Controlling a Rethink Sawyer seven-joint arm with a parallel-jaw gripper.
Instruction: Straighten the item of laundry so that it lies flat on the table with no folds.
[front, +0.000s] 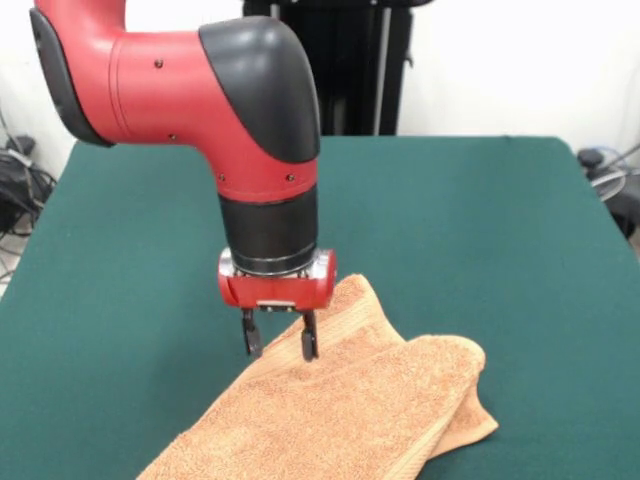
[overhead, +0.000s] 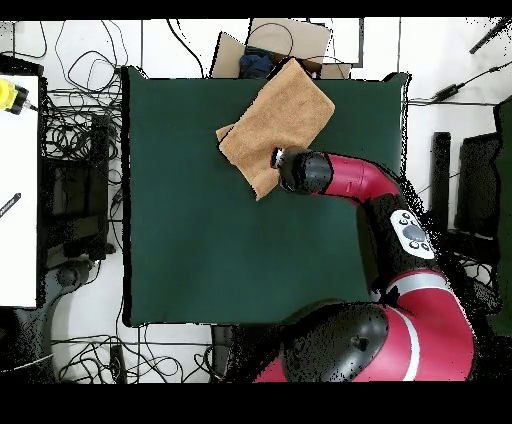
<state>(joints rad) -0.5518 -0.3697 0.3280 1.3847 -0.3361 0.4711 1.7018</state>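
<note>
The item of laundry, an orange-tan towel (front: 350, 405) (overhead: 280, 118), lies folded over itself near one edge of the green table (front: 480, 220) (overhead: 200, 220). A lower layer sticks out at its right side in the front view. My gripper (front: 280, 346) (overhead: 279, 158) points straight down over the towel's corner nearest the table's middle. Its two black fingers (front: 252, 335) stand apart with nothing between them, tips just above or touching the cloth. The towel's near end runs out of the front view at the bottom.
In the overhead view a cardboard box (overhead: 272, 45) sits just beyond the table edge by the towel. Cables (overhead: 75, 130) lie on the floor to the left, beside a white bench (overhead: 18, 190). A black stand (front: 345, 65) rises behind the table in the front view.
</note>
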